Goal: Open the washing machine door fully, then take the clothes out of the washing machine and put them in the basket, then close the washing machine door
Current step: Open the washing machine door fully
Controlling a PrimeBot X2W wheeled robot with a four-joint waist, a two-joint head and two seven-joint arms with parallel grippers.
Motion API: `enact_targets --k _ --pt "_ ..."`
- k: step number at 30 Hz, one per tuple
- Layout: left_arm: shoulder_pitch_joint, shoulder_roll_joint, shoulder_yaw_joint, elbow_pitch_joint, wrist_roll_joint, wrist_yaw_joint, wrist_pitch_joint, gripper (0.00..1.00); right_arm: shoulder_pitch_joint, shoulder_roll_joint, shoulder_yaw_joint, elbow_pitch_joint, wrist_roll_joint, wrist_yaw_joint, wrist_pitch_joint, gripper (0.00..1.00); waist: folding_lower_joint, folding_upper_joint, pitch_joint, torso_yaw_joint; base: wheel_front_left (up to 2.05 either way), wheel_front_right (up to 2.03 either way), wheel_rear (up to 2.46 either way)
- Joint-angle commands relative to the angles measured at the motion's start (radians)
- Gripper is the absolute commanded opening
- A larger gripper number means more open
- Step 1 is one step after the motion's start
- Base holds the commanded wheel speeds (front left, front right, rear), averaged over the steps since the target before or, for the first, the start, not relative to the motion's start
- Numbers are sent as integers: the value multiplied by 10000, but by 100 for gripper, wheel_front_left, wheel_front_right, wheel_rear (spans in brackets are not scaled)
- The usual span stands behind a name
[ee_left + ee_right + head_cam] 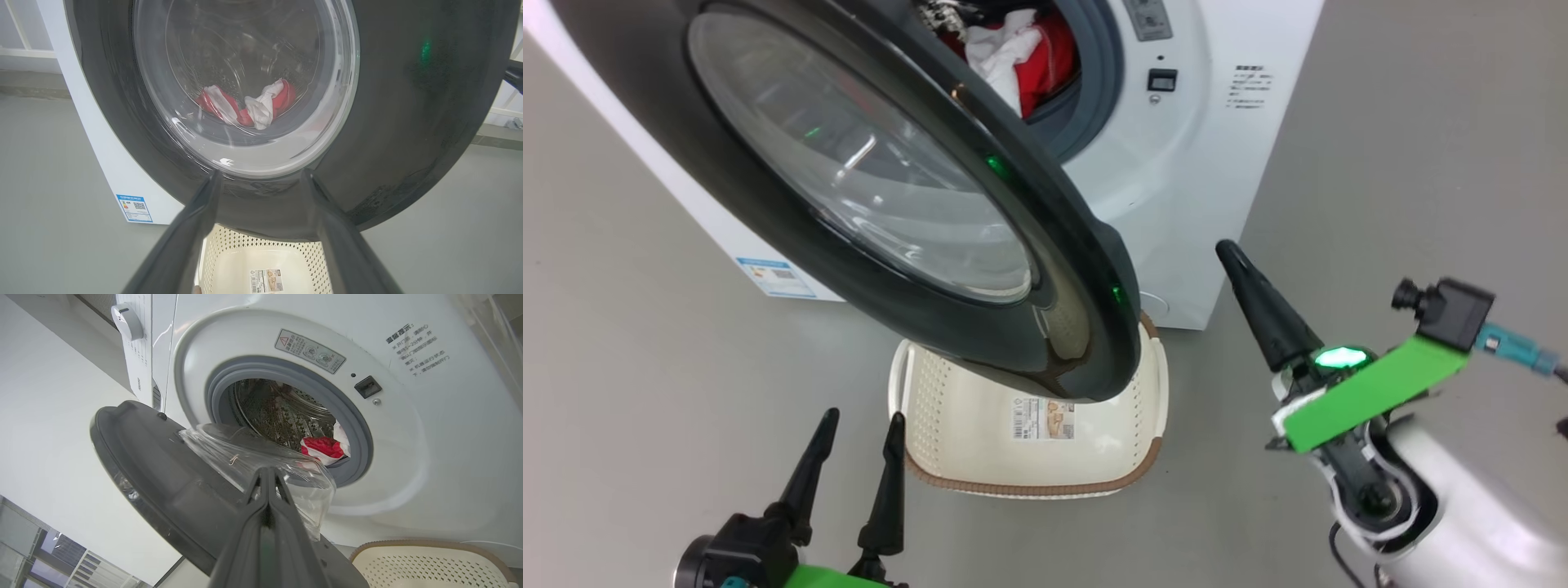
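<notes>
The right gripper (pixel 1232 251) was pinched shut and empty, near the washing machine door (pixel 1086 269), partly open above the basket (pixel 1029 488); the left gripper (pixel 863 420) was spread. Door-opening seemed unfinished: next, push it fully aside before reaching the clothes (pixel 1045 57) in the washing machine (pixel 1176 188)

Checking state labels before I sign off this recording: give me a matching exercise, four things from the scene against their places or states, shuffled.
Things:
1. washing machine door
2. clothes
3. basket
4. right claw

Places or states:
A. shut, holding nothing
B. inside the washing machine
C. swung partly open
D. on the floor, no clothes in it

Pairs: 1-C, 2-B, 3-D, 4-A
</notes>
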Motion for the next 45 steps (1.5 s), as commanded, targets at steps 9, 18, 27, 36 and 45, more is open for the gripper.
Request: enact_targets --k 9,18,27,36,45 --pt "-114 93 110 -287 -145 103 -92 100 -1007 -628 640 -405 2545 63 1750 0 0 -1 236 384 0 0 0" --pt "-131 93 7 -217 -169 83 -92 100 -1003 -514 541 -196 3334 63 3719 0 0 -1 247 583 0 0 0" --pt "-121 93 -45 -183 -196 82 -92 100 -782 -184 43 -153 3586 63 4853 0 0 -1 157 807 0 0 0" --pt "73 93 -131 -205 -235 128 -92 100 -381 156 -403 -27 3644 63 6214 0 0 -1 -165 1334 0 0 0" --pt "405 93 -131 -234 -157 157 -92 100 197 590 -668 -11 3433 63 7065 0 0 -1 -606 1944 0 0 0"
